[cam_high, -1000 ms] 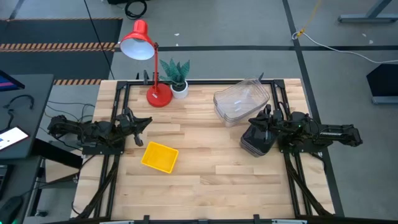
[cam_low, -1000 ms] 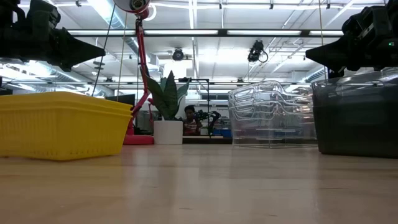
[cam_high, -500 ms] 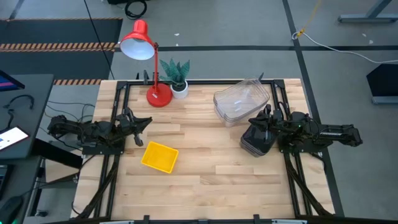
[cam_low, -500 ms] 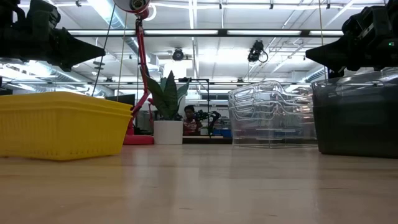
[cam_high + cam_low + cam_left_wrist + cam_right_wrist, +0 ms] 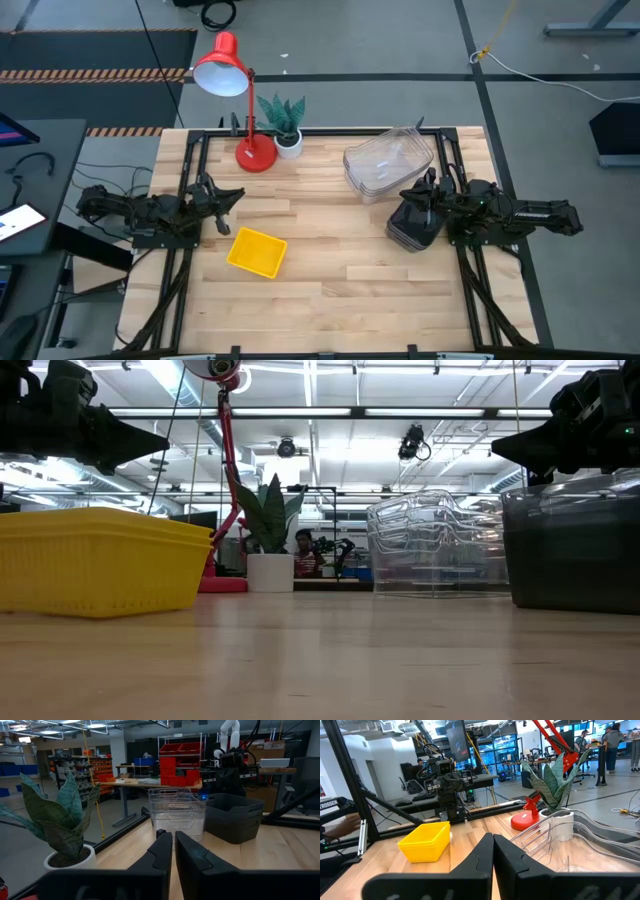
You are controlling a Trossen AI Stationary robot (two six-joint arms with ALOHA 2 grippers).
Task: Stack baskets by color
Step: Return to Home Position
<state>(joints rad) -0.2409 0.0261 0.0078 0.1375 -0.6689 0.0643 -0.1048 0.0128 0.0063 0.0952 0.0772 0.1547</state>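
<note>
The baskets stand on the tabletop in three stacks, one for each color. The yellow stack sits toward the left side, well apart from the other two. The clear stack is near the far edge on the right, and the dark grey stack is just beside it on the nearer side (whether the two touch cannot be told). The left pincer hangs raised near the yellow stack with its fingers clenched on nothing. The right pincer hangs above the dark grey stack, clear of it, its fingers also pressed together and empty. A red desk lamp and a small potted plant stand together at the far edge, left of the clear stack.
</note>
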